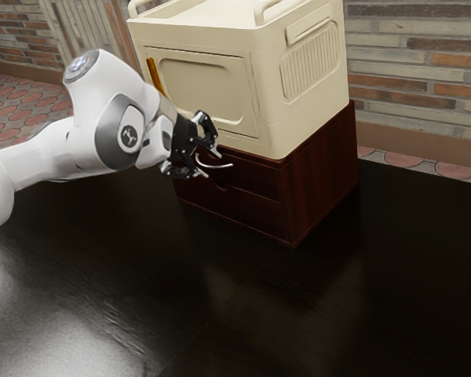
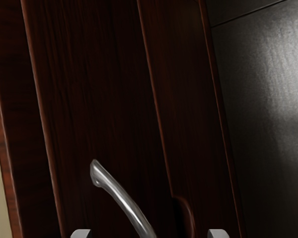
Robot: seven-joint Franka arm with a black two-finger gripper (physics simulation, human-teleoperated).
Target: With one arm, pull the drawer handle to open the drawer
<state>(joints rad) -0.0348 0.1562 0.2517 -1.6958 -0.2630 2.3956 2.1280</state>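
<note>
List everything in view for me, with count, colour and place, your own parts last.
Cabinet: one, cream, on the drawer unit
Rails: two, cream, on top of the cabinet
Strip: one, orange-brown, at the cabinet's front
Drawer unit: one, dark red-brown, on the table
Handle: one, silver, on the drawer unit's front
Table: one, black, under the drawer unit
Wall: brick, multicoloured, behind
Floor: tiled, reddish, beyond the table
Arm: one, white, exterior view's left
Gripper: one, black, open at the handle
</note>
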